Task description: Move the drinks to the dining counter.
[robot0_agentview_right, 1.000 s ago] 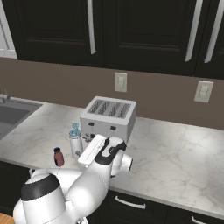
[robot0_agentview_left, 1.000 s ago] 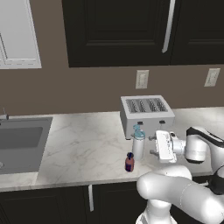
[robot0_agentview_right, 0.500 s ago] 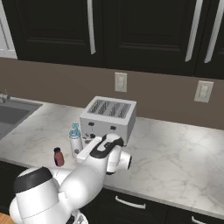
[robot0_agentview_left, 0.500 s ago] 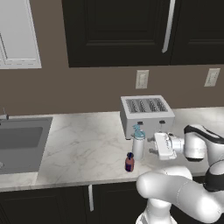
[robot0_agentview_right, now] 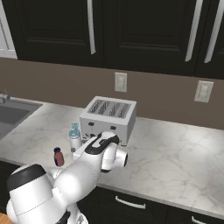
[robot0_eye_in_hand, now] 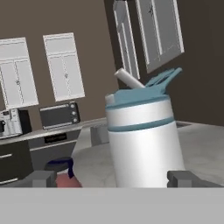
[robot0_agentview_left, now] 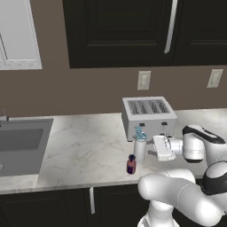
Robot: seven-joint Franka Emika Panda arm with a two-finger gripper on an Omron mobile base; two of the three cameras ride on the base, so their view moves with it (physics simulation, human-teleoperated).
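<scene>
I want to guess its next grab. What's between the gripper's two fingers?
In the hand view, the white bottle stands between the fingers of the open gripper, not squeezed yet.

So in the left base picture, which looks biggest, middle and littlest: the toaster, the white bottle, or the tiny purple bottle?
Biggest to littlest:
1. toaster
2. white bottle
3. tiny purple bottle
The toaster sits farthest back, so it really is biggest.

Stands against the back wall on the marble worktop [robot0_agentview_left: 84, 150]: white toaster [robot0_agentview_left: 148, 116]; grey sink [robot0_agentview_left: 20, 144] set in at left.
</scene>
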